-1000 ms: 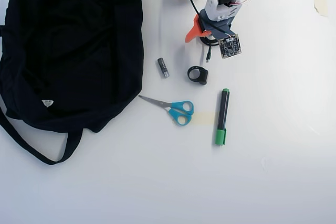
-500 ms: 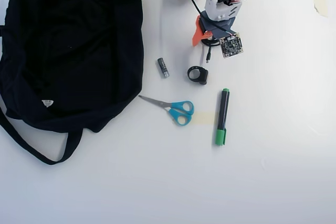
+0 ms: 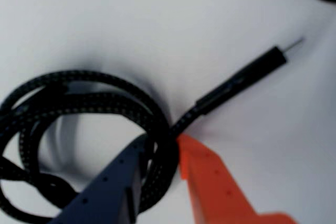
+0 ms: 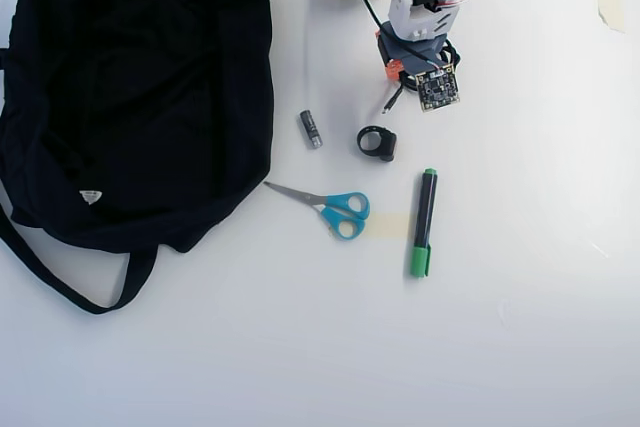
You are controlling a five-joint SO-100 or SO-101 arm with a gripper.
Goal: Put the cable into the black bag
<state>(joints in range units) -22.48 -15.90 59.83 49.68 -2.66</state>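
The black bag [image 4: 130,97] fills the overhead view from nine to eleven o'clock, with scissors [image 4: 330,207] and a green marker [image 4: 423,222] lying near centre. At one o'clock, the gripper [image 3: 163,148] pinches a strand of the cable [image 3: 94,103] between its grey and orange fingers, the coil resting on the white table [image 4: 520,297], well apart from the bag

The cable [image 3: 100,100] was black with a fine pale woven speckle, the gripper [image 3: 163,153] had one dark blue-grey finger [image 3: 107,187] and one orange, and the bag [image 4: 130,87] was plain black.
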